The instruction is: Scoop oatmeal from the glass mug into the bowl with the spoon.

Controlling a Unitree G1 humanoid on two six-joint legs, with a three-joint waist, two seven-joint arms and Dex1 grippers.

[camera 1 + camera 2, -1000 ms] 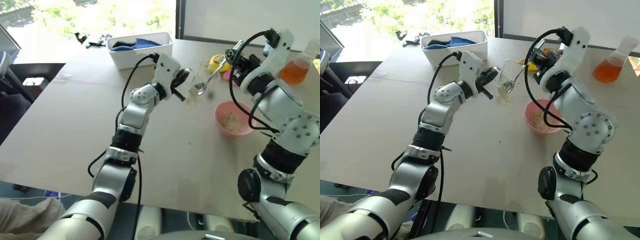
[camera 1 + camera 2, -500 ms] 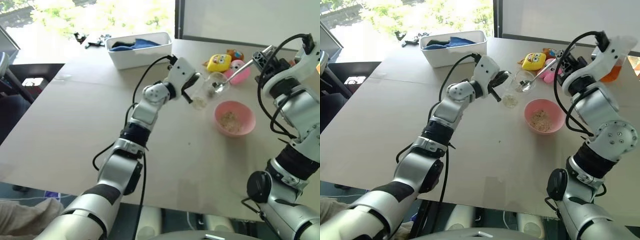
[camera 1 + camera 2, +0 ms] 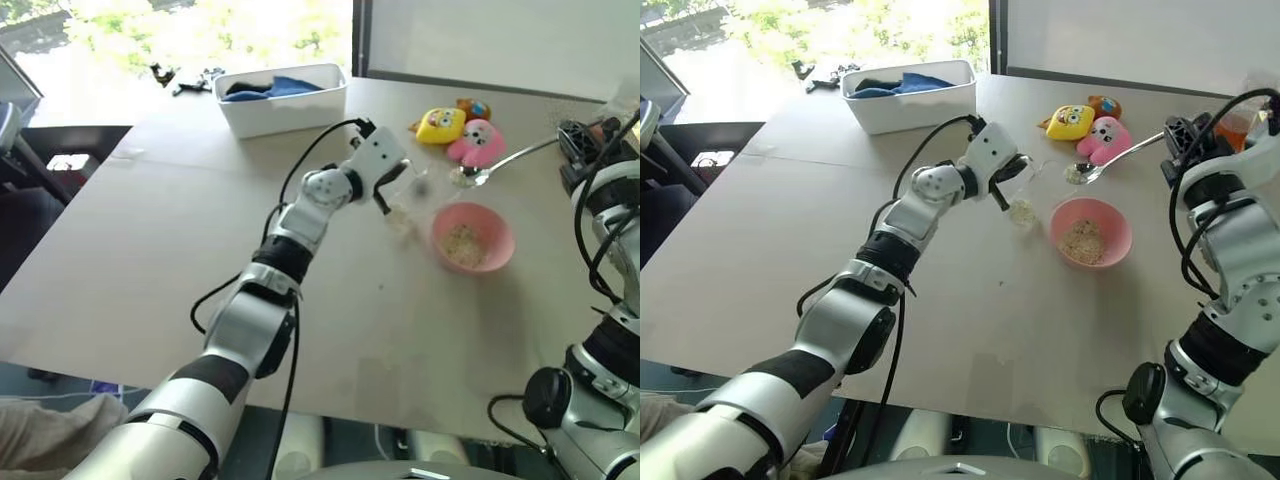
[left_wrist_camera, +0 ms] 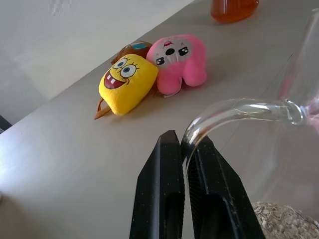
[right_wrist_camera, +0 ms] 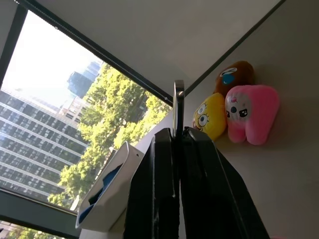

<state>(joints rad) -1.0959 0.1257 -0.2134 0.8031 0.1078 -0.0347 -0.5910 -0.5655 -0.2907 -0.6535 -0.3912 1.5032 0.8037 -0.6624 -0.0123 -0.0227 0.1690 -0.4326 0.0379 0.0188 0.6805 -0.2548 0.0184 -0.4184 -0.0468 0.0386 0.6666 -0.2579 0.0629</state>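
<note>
The left gripper (image 4: 183, 149) is clenched on the thin handle of the glass mug (image 3: 1024, 193), which passes between its two black fingers (image 4: 160, 189). The mug is tilted near the middle of the table (image 3: 140, 250), just beside the bowl (image 3: 1090, 231). The right gripper (image 5: 178, 144) is pinched tight on the handle of the spoon (image 3: 1110, 162). The spoon reaches out over the table, and its oval end with a small bit of oatmeal (image 3: 1074, 176) is above the bowl's far side.

There is one mug, one spoon, one pink bowl and one white tub (image 3: 282, 97) with blue cloth at the far edge of the table. Three soft toys lie together near the far edge: yellow (image 4: 125, 83), pink (image 4: 180, 60) and brown (image 4: 133, 48).

The left wrist view shows oatmeal inside the mug and a flask of orange liquid (image 4: 233, 9) behind the toys. The head views show oatmeal in the bowl. The right wrist view shows trees and buildings outside the window.
</note>
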